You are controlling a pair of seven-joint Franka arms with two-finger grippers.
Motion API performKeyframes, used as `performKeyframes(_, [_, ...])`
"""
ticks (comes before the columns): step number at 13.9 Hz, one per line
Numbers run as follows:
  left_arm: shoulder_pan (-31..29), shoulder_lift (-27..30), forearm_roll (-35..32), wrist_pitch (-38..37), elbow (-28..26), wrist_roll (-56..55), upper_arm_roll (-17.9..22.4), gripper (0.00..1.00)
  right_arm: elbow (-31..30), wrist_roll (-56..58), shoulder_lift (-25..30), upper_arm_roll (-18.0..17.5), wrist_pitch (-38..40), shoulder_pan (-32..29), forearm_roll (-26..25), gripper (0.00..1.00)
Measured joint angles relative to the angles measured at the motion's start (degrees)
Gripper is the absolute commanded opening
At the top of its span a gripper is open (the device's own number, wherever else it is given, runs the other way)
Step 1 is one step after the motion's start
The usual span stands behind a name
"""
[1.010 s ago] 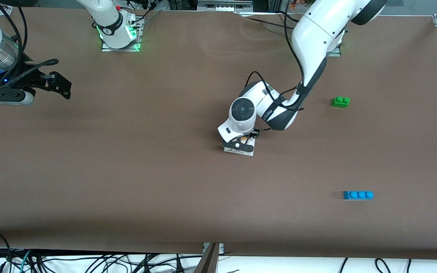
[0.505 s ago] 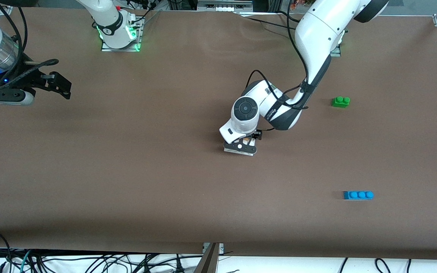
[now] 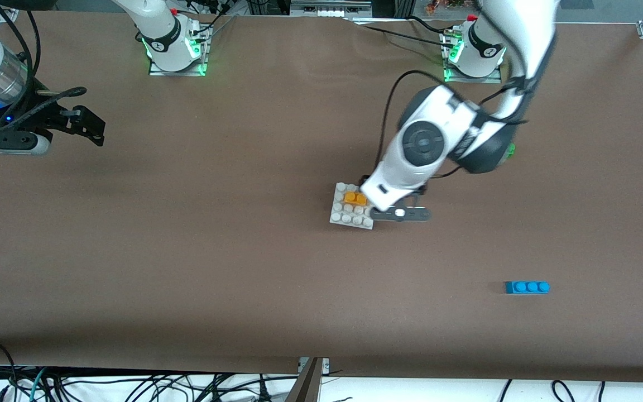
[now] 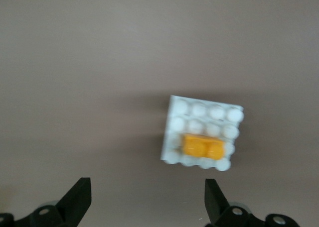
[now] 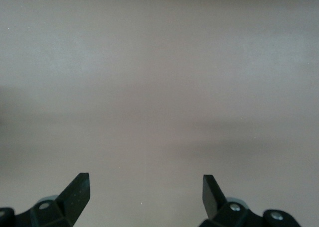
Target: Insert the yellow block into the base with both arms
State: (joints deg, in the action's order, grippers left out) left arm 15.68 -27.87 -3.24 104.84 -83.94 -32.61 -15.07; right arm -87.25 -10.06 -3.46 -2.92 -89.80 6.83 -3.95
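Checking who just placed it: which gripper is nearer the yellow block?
Left. The left gripper hangs open beside the base holding the yellow block; the right gripper waits at the table's end.

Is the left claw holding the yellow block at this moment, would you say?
No, the left claw is open and empty, while the yellow block sits on the white base.

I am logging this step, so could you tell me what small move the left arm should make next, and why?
Probably lift the left gripper clear. Its fingers are open and empty, and the yellow block sits on the base. The right gripper waits open at its end of the table.
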Motion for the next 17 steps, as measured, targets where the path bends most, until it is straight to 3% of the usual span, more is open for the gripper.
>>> performKeyframes(4, [-10.0, 8.8, 0.0, -5.3, 0.0, 2.9, 0.4, 1.00, 0.0, 0.0, -0.1, 0.0, 0.0, 0.0, 0.0, 1.00])
performKeyframes(9, [-23.8, 15.0, 0.2, -12.1, -0.2, 22.7, 0.9, 1.00, 0.0, 0.0, -0.1, 0.0, 0.0, 0.0, 0.0, 1.00])
performKeyframes(12, [-24.4, 19.8, 0.3, -12.2, -3.4, 25.3, 3.5, 1.00, 0.0, 0.0, -0.1, 0.0, 0.0, 0.0, 0.0, 1.00])
performKeyframes(15, [-18.0, 24.8, 2.7, -7.4, -12.5, 25.3, 9.0, 1.00, 0.0, 0.0, -0.1, -0.1, 0.0, 0.0, 0.0, 1.00])
performKeyframes(17, [-16.3, 26.6, 3.7, -5.3, -16.4, 25.9, 10.2, 1.00, 0.0, 0.0, -0.1, -0.1, 0.0, 0.0, 0.0, 1.00])
